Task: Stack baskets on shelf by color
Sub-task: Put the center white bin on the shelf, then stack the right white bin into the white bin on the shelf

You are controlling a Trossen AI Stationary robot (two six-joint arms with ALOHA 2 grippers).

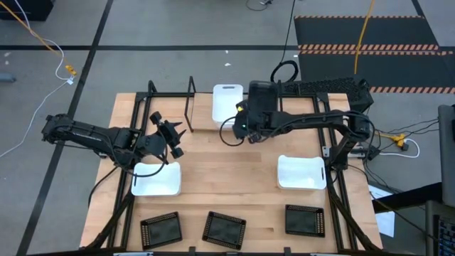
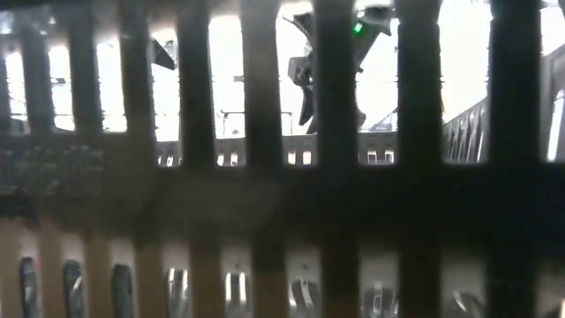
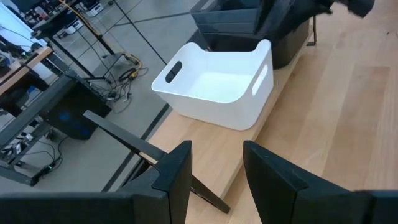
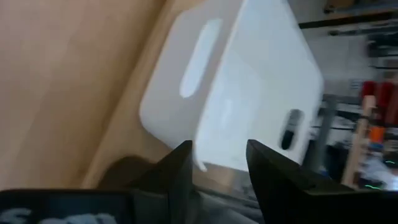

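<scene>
One white basket (image 1: 227, 103) stands on the shelf (image 1: 170, 107) at the table's far edge. It also shows in the left wrist view (image 3: 214, 84) and the right wrist view (image 4: 249, 81). Dark grey-brown baskets (image 3: 230, 25) stand right beside it on the shelf. My right gripper (image 1: 245, 124) is open over those dark baskets, next to the white one. My left gripper (image 1: 170, 135) is open and empty above the table, left of the shelf's white basket. Two more white baskets (image 1: 156, 178) (image 1: 301, 172) rest on the tabletop. Three black gridded trays (image 1: 224, 227) lie along the near edge. My right gripper has its open fingers (image 4: 180, 168) at the dark baskets, beside the white basket's wall. A grey surface (image 4: 224, 190) shows low between the fingers. I cannot tell whether they touch it.
A black upright loop stands at each end of the shelf. A black gridded tray (image 2: 265, 177) stands right before the low camera and blocks most of that view. Bare wood lies in the table's middle (image 1: 227, 171).
</scene>
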